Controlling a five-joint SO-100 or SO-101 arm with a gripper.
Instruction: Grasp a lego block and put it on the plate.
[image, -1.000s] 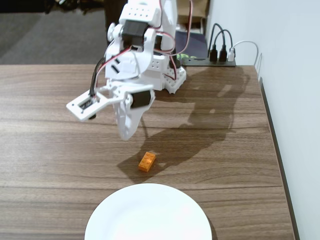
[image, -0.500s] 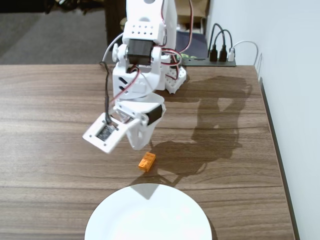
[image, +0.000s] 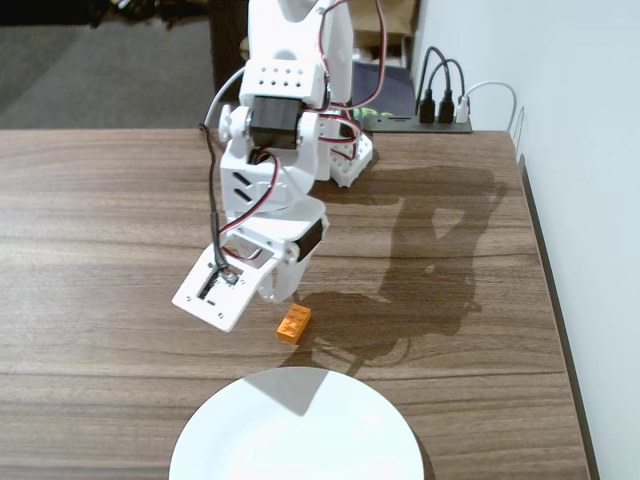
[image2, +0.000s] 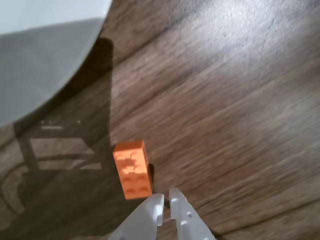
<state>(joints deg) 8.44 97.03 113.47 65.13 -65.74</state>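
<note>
The orange lego block (image: 294, 324) lies flat on the wooden table, a short way above the rim of the white plate (image: 230, 440) at the bottom of the fixed view. My gripper (image: 283, 296) hangs just to the upper left of the block, pointing down at the table. In the wrist view the block (image2: 132, 169) lies studs up just ahead and left of my gripper (image2: 166, 197). The two white fingertips (image2: 154, 205) stand almost together with only a thin gap and nothing between them. The plate (image2: 40, 55) fills the top left corner.
The arm's white base (image: 340, 150) stands at the back of the table. A power strip with black and white plugs (image: 440, 108) sits behind the table's back right corner. The table's right edge (image: 552, 300) runs along a white wall.
</note>
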